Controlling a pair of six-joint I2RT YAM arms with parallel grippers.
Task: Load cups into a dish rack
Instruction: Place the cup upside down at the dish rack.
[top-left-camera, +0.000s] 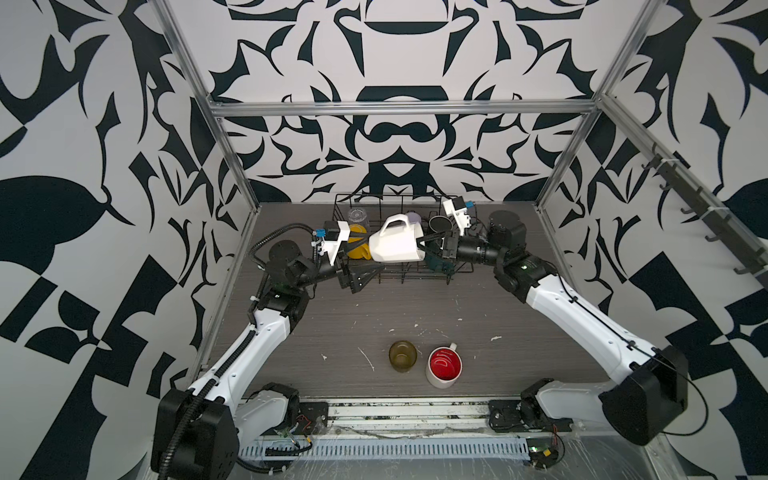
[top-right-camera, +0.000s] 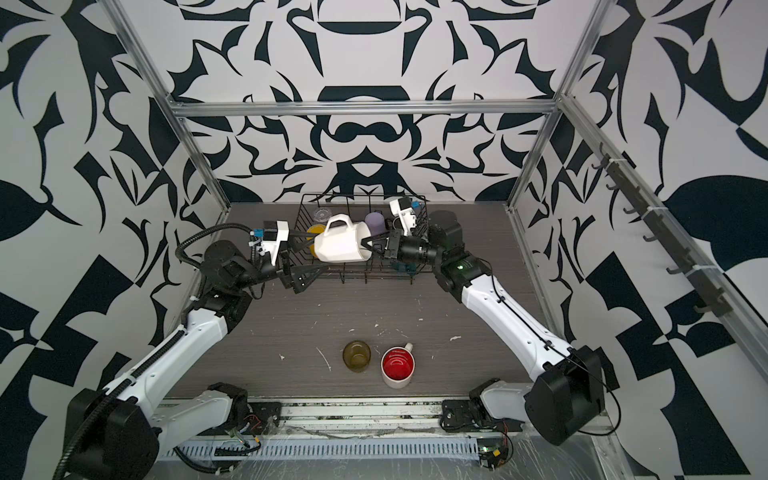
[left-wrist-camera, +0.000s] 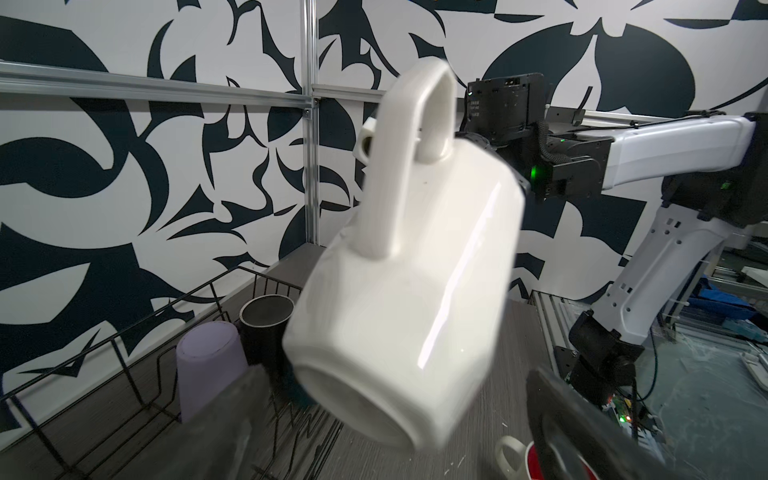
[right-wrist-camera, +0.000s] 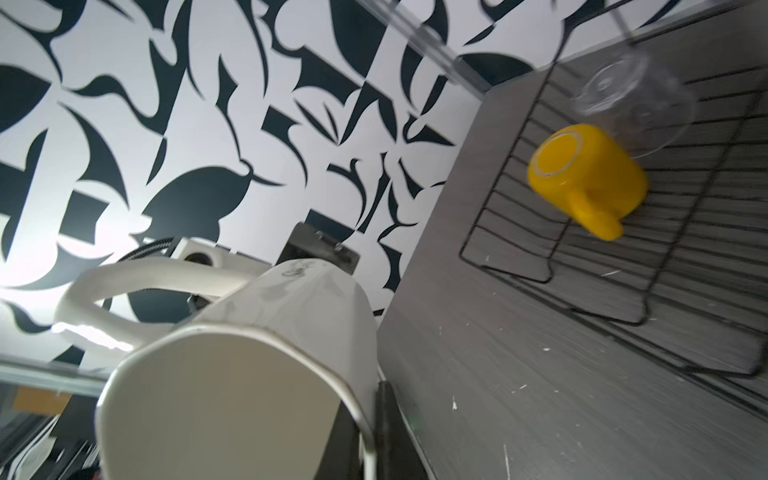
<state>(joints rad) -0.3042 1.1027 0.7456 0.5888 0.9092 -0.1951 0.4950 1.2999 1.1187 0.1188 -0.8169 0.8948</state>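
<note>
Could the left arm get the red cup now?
Probably yes: the left gripper is open, holding nothing, and the red-inside mug stands free on the table beside the olive glass.

You've got the white faceted mug (top-right-camera: 340, 246) held sideways above the dish rack (top-right-camera: 374, 272). Your right pincer (top-right-camera: 368, 248) pinches its rim, and your left pincer (top-right-camera: 312, 258) gapes wide at its base. The olive glass (top-right-camera: 356, 355) and red-inside mug (top-right-camera: 397, 365) sit upright on the surface (top-right-camera: 291, 324).

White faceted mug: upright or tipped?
Tipped: white faceted mug lies sideways in the air over the dish rack, handle up, rim pinched by the right pincer.
</note>
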